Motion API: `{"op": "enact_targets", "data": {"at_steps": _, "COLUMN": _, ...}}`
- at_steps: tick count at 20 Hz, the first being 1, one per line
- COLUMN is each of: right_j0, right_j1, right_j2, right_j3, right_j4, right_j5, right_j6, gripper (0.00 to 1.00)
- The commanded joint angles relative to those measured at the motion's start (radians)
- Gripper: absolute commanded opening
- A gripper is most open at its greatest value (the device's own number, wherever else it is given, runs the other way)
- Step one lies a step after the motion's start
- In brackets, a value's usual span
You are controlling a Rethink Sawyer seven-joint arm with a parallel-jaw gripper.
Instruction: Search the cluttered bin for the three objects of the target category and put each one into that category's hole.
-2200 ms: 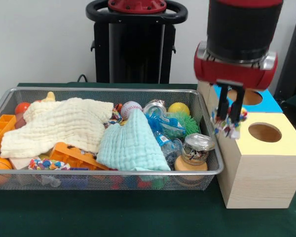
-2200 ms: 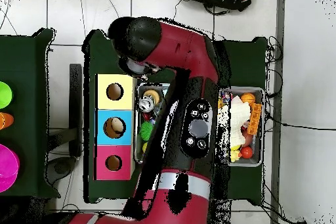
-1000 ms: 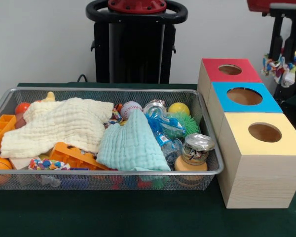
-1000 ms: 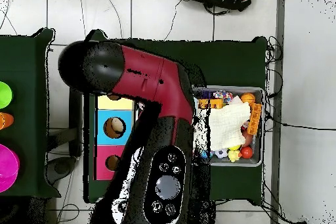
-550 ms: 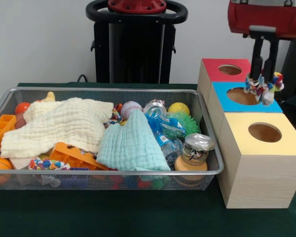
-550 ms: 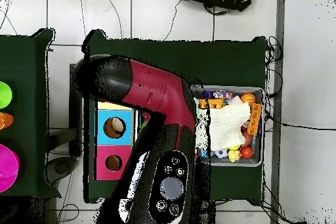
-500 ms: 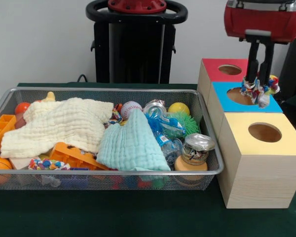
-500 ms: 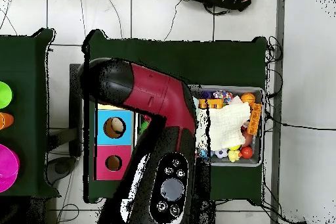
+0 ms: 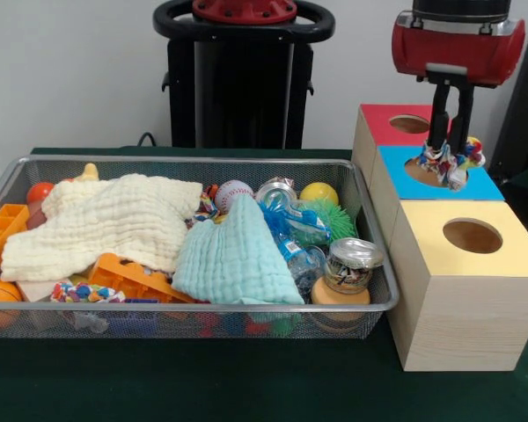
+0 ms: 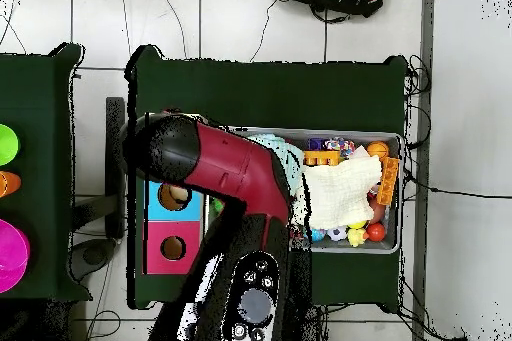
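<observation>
My gripper (image 9: pixel 450 151) is shut on a multicoloured rope toy (image 9: pixel 454 163) and hangs high over the yellow-topped box, with the toy still well above the box tops. The red-topped box (image 9: pixel 383 125) stands behind the blue-topped box and the yellow-topped box (image 9: pixel 510 255) in front. A second rope toy (image 9: pixel 88 292) lies at the front left of the wire bin (image 9: pixel 202 309). In the overhead view the arm (image 10: pixel 205 162) hides the gripper and the yellow box; the blue box (image 10: pixel 155 202) and the red box (image 10: pixel 150 249) show.
The bin holds a cream cloth (image 9: pixel 106 220), a mint cloth (image 9: pixel 233 259), orange blocks (image 9: pixel 132 277), a baseball (image 9: pixel 233 193), a yellow ball (image 9: pixel 319 192), a green spiky ball (image 9: pixel 334 218), a jar (image 9: pixel 350 264) and a plastic bottle (image 9: pixel 290 246). A black stand (image 9: pixel 242 79) rises behind.
The gripper carried the rope toy from the bin's right edge up and over the boxes, then came down and left until the toy hung high over the yellow box.
</observation>
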Motion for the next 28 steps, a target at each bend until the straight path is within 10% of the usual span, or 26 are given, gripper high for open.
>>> {"op": "enact_targets", "data": {"at_steps": 1, "right_j0": 0.000, "right_j1": -0.029, "right_j2": 0.117, "right_j3": 0.247, "right_j4": 0.042, "right_j5": -0.137, "right_j6": 0.177, "gripper": 0.00}}
{"op": "enact_targets", "data": {"at_steps": 12, "right_j0": -0.056, "right_j1": -0.079, "right_j2": 0.190, "right_j3": 0.393, "right_j4": 0.023, "right_j5": -0.307, "right_j6": 0.104, "gripper": 0.00}}
{"op": "enact_targets", "data": {"at_steps": 28, "right_j0": 0.065, "right_j1": 0.062, "right_j2": 0.072, "right_j3": 0.187, "right_j4": 0.020, "right_j5": -0.221, "right_j6": 0.249, "gripper": 0.00}}
